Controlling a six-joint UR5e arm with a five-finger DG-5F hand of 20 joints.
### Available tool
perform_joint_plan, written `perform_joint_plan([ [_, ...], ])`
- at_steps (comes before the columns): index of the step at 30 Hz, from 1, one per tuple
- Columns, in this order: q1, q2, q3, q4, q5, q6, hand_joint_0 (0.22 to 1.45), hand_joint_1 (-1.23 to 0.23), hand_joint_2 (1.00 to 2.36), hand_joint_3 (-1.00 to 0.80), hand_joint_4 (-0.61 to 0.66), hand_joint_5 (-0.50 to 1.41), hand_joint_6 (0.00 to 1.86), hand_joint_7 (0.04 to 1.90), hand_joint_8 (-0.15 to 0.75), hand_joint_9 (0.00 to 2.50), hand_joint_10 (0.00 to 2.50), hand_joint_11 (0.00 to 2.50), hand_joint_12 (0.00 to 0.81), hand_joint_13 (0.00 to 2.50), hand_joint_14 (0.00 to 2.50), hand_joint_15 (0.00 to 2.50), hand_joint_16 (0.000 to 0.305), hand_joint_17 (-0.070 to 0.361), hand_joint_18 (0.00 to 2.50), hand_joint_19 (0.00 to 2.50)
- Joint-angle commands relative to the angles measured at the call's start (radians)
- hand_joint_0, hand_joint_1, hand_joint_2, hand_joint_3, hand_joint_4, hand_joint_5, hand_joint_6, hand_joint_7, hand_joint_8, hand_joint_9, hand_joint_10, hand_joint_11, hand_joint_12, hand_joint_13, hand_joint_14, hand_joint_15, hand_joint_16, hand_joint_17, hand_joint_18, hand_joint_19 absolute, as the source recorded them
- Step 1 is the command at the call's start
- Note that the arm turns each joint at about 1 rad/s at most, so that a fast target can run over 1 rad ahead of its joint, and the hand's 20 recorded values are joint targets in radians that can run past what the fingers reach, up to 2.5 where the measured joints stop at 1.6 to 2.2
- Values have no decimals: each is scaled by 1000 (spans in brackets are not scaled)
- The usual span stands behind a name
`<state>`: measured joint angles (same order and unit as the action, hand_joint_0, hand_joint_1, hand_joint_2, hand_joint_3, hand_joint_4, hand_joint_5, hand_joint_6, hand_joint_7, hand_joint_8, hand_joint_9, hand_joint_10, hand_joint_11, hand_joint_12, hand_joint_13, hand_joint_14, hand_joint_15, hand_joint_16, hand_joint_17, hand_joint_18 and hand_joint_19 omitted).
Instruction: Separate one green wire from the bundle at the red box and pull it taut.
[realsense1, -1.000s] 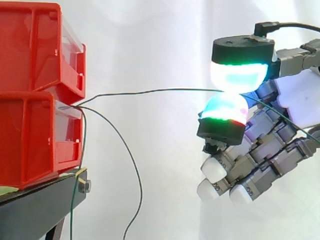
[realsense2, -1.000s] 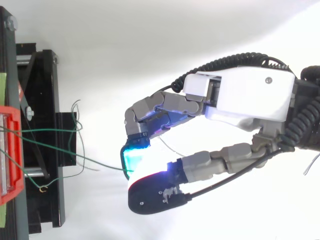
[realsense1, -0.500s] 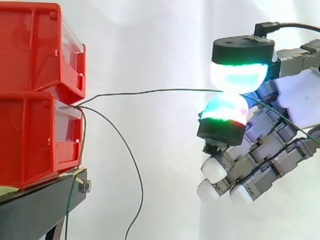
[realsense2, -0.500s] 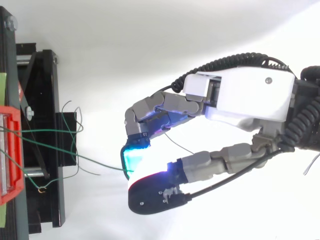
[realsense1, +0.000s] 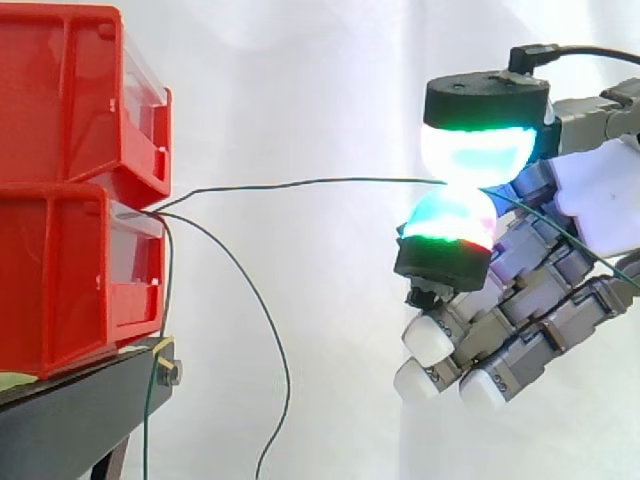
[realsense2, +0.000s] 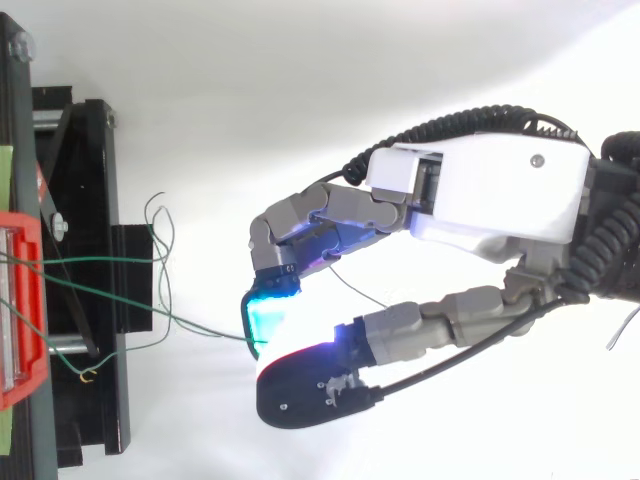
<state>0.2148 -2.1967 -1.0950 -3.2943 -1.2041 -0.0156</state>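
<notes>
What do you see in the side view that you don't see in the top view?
Side view: two red bins stacked one on the other, and a loose green wire hanging down in a curve beside them.
Top view: the top of the black stand, with wire ends curling over it.
Both: the hand, its glowing fingers shut on the pinched green wire, which runs nearly straight from the red bins to the fingers.
</notes>
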Motion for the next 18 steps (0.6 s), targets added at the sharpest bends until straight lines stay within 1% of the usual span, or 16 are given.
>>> perform_joint_plan([
  [1, 0, 0, 0, -1, 0, 0, 606, -704, 1027, -47, 138, -155, 792, 1425, 313, 594, 12, 431, 380, 378, 7, 180, 55, 123, 396, 296],
  [18, 2, 0, 0, -1, 0, 0, 605, -702, 1027, -46, 141, -154, 791, 1426, 316, 603, 12, 423, 382, 386, 7, 182, 55, 123, 401, 295],
])
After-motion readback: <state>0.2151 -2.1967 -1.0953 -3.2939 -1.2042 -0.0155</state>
